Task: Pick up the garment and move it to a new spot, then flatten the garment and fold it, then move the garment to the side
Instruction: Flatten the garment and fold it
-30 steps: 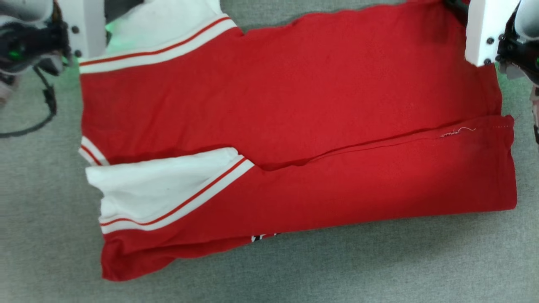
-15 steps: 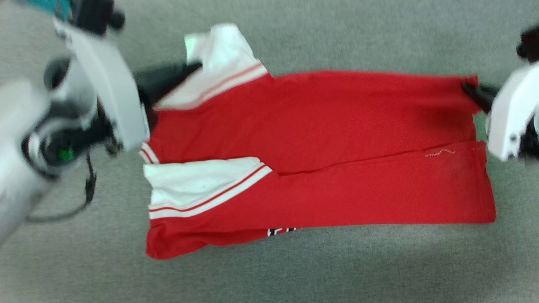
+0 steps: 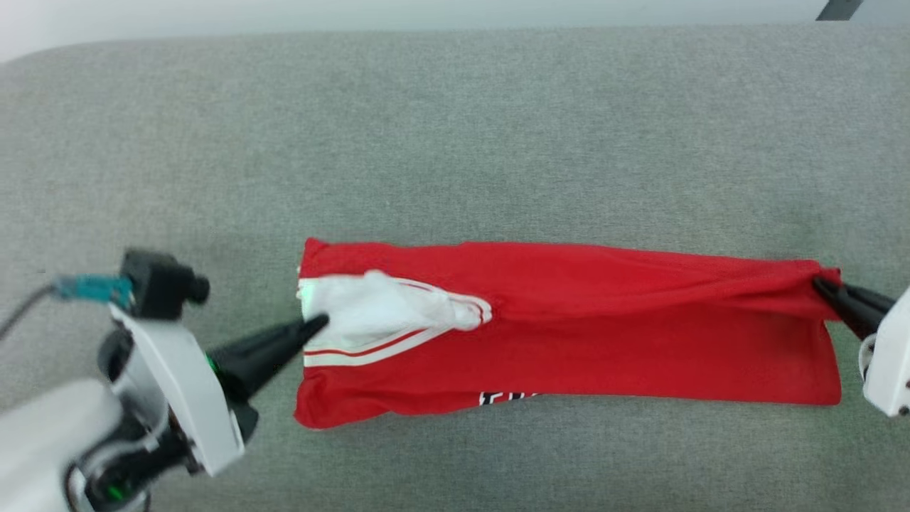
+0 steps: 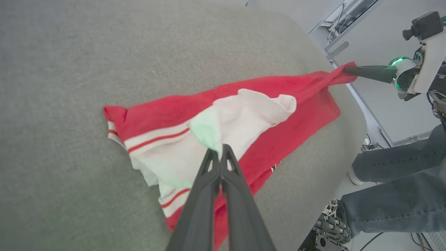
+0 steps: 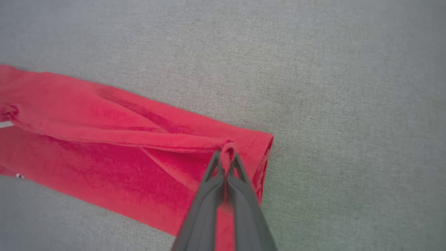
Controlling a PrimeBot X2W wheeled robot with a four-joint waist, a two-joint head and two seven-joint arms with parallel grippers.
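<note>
The red jersey shirt with white sleeves and red-striped trim (image 3: 604,348) lies as a long narrow band across the near middle of the grey fabric-covered worktop (image 3: 455,128). The left jaws are pressed together on its white sleeve (image 3: 384,313) at the left end. The right jaws pinch bunched red cloth at the right end's far corner

Surface: a grey woven cover (image 3: 455,128) lay flat and wide, rounded at its corner.
Person: legs in blue jeans (image 4: 400,188) were near the cover's edge.
Shoe: a pale shoe (image 4: 355,176) rested on the floor.
Floor: pale floor (image 4: 376,104) showed beyond that edge.
</note>
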